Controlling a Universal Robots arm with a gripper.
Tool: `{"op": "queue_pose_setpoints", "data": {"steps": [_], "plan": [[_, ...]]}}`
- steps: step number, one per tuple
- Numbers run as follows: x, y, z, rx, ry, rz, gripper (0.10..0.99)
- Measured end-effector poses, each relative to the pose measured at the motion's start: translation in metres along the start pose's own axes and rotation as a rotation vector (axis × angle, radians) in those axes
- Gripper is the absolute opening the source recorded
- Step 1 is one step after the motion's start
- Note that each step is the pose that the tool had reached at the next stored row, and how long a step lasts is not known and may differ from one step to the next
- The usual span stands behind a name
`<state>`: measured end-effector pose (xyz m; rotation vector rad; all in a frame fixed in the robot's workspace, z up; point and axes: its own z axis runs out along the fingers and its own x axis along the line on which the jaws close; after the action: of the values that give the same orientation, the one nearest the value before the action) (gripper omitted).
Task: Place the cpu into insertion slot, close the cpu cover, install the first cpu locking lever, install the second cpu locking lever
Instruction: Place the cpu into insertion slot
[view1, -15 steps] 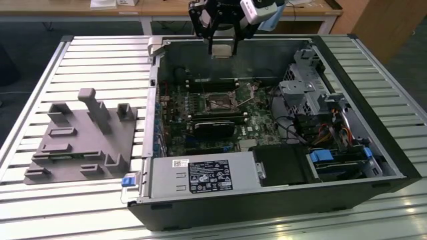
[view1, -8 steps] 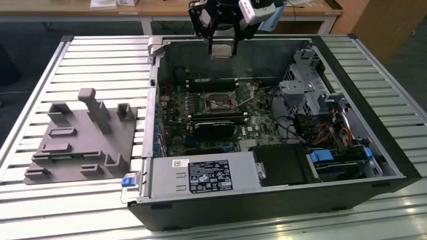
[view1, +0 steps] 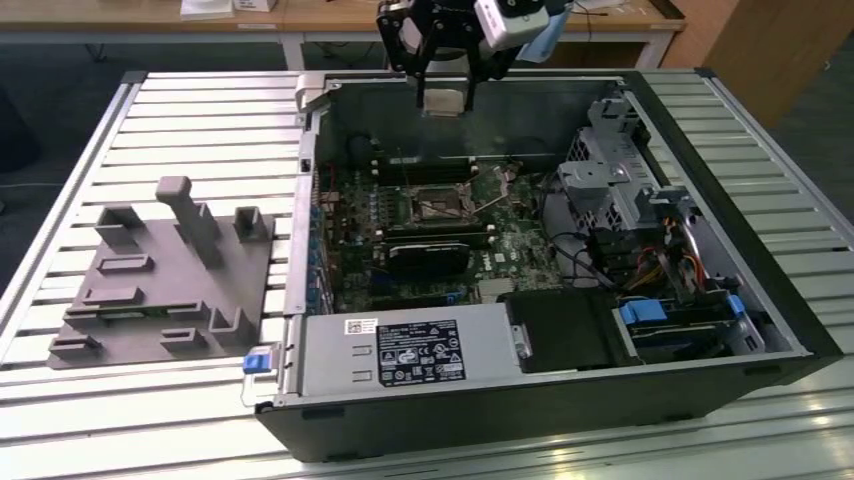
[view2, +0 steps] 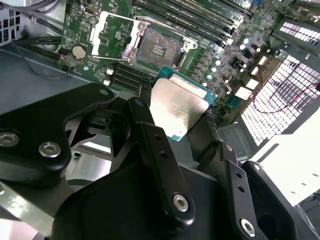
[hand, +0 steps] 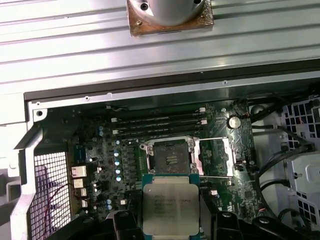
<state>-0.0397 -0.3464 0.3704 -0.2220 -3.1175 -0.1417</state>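
Observation:
My gripper (view1: 445, 98) hangs above the motherboard in the open computer case, shut on the cpu. The cpu (view2: 180, 107) (hand: 170, 207) is a flat square chip with a dull silver top and a green edge, pinched between the two black fingers (view2: 145, 117) in both wrist views. It is held in the air, apart from the board. The insertion slot (view1: 438, 205) (view2: 157, 47) (hand: 170, 157) lies bare on the green motherboard, its dark centre showing. The cpu cover (view2: 112, 32) (hand: 215, 157), a silver frame plate, is swung open beside the slot.
Long black memory slots (hand: 155, 125) run beside the socket. A black graphics card (view1: 427, 255), a power supply (view1: 400, 355) and drive cages (view1: 614, 190) crowd the case. A grey fixture block (view1: 160, 280) stands on the slatted table (view1: 134, 410) at the exterior view's left.

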Motion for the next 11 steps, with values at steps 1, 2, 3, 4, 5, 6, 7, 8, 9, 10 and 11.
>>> {"op": "queue_pose_setpoints", "data": {"steps": [1,2,3,4,5,6,7,8,9,10,11], "plan": [[0.0001,0.0,0.0,0.0,-0.0004,0.004,0.541],[0.0001,0.0,0.0,0.0,-0.0007,0.008,0.541],[0.0002,0.0,0.0,0.0,-0.0011,0.012,0.541],[0.0002,0.0,0.0,0.0,-0.0015,0.016,0.541],[0.0003,0.0,0.0,0.0,-0.0018,0.02,0.541],[0.0004,-0.0001,0.0,0.0,-0.0023,0.025,0.541],[0.0006,-0.0001,0.0,-0.001,-0.0027,0.03,0.541],[0.0007,-0.0001,0.0,-0.001,-0.0031,0.035,0.541],[0.0007,-0.0001,0.0,-0.001,-0.0036,0.04,0.541],[0.0008,-0.0001,0.0,-0.001,-0.004,0.044,0.541],[0.0008,-0.0001,0.0,-0.001,-0.0044,0.049,0.541]]}}
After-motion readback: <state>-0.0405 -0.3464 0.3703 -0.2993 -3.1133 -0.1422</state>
